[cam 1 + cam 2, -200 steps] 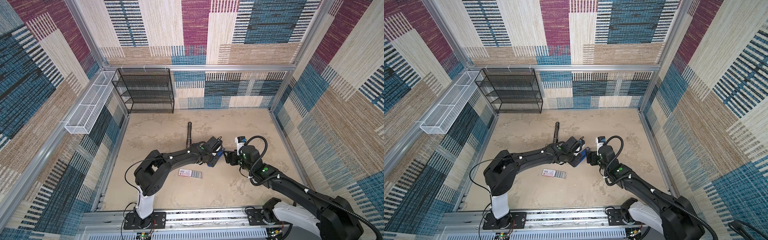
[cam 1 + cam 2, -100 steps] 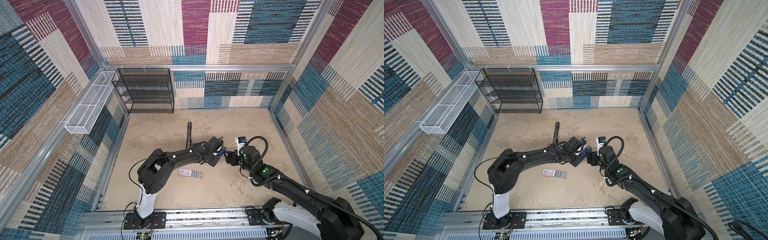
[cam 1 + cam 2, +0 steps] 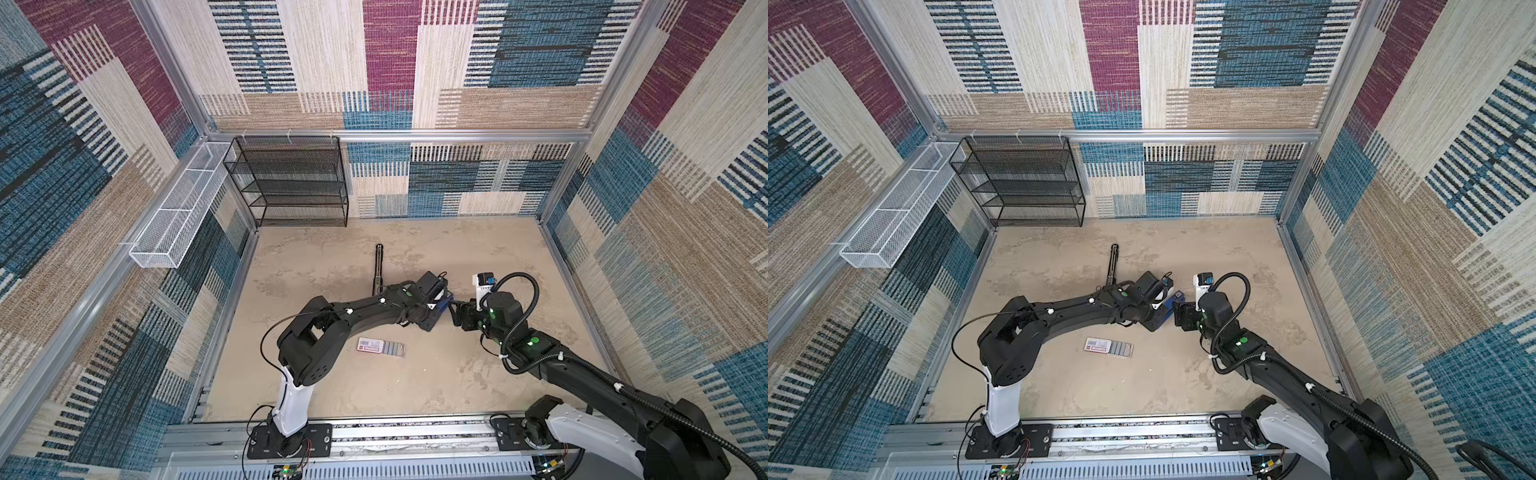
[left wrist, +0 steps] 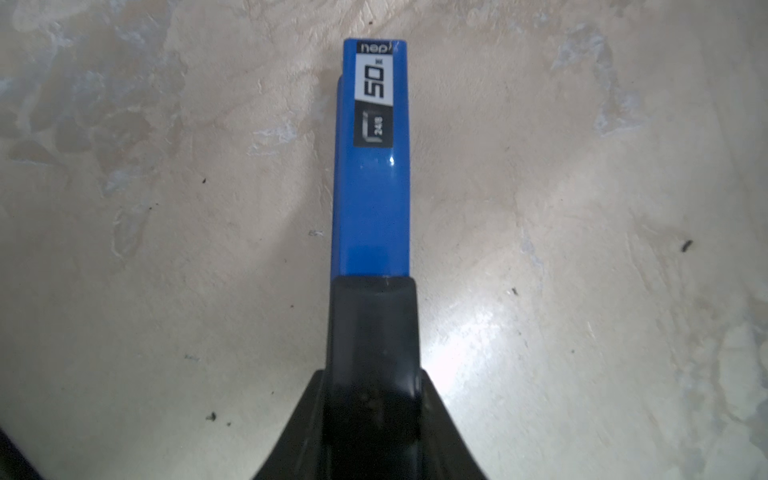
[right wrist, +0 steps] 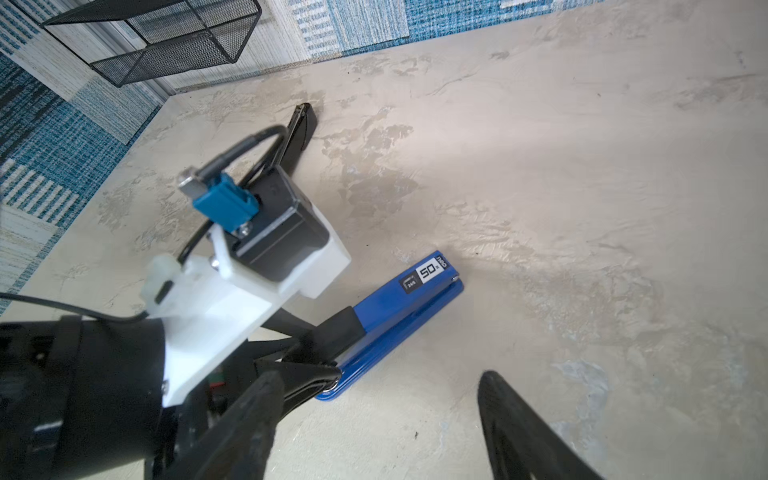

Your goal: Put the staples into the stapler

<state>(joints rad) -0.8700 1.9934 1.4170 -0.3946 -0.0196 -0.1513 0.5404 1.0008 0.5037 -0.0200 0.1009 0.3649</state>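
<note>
**Blue stapler gripped at its rear, staples lying apart**

- Stapler (image 4: 372, 187): blue body with a black rear end, laid flat on the mottled beige table (image 3: 415, 386) a little right of centre. Its labelled nose is turned toward the far right.
- Left gripper (image 4: 372, 399): narrowed onto the stapler's black rear end, which is held between the fingers.
- Right gripper (image 5: 374, 415): set just right of the stapler, its fingers spread wide with nothing between them. Contact with the stapler cannot be told.
- Staples (image 3: 381, 347): seen in both top views, flat on the table on the near side of the left forearm. They lie near and left of the stapler and apart from both grippers. A white-and-red barcoded card sits at the left end, with grey strips in a clear tray to its right.
- Black bar (image 3: 379, 266): thin, laid on the table beyond the left arm, running near to far
</note>
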